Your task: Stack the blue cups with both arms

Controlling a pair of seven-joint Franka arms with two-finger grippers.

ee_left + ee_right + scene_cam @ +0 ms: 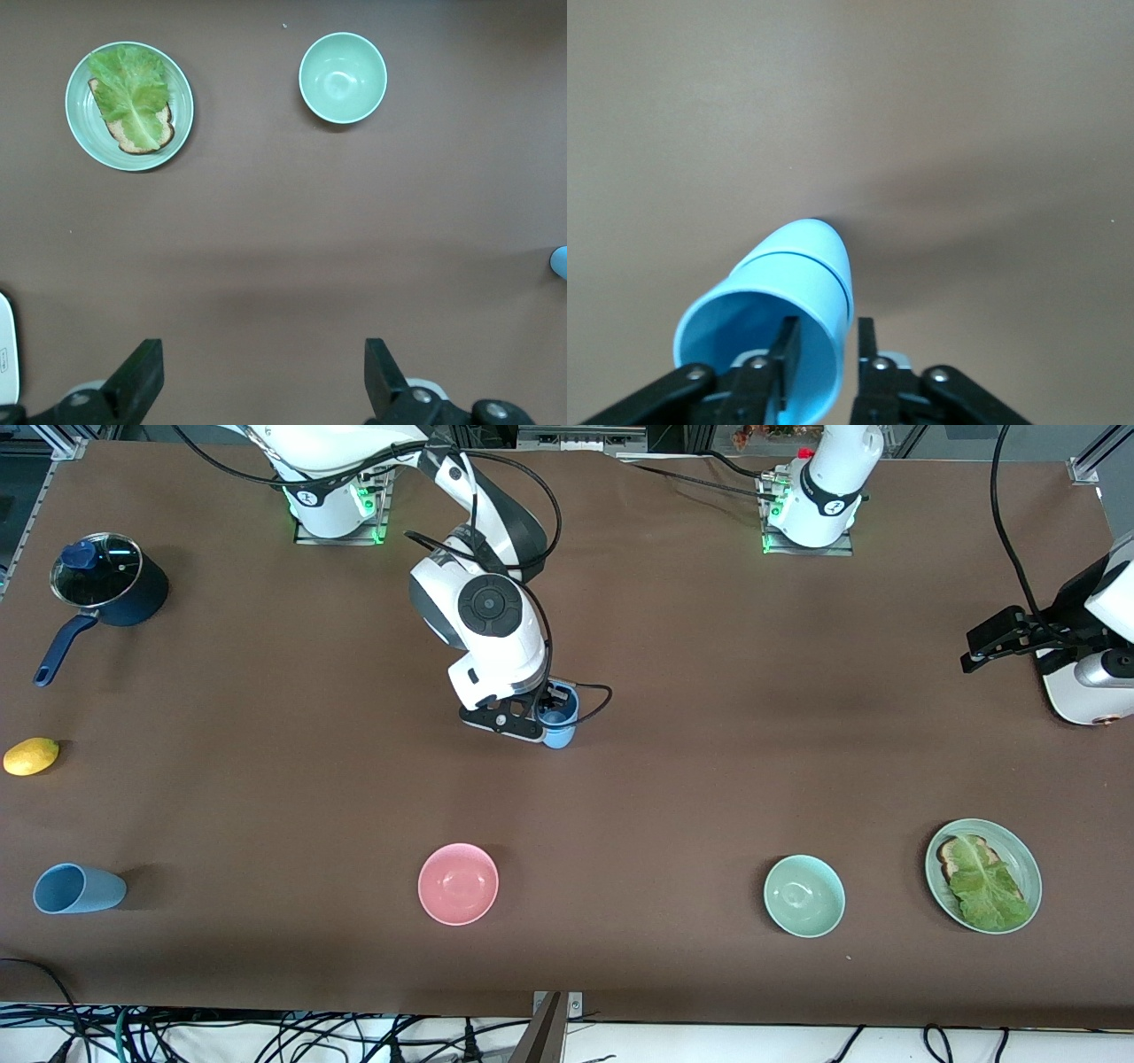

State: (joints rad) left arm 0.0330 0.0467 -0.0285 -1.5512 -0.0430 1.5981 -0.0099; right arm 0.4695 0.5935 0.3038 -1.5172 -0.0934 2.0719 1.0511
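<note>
Right tool [828,335] parted loosely astride the rim of nested blue cups [793,266] at surface [709,779] centre; left tool [263,354] wide open, waiting at three o'clock.

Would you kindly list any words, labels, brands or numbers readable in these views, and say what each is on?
None can be read.
Small round black badges on the two arm bases: too small to read.
Cups, bowls, plate, pot: no visible print.
</note>
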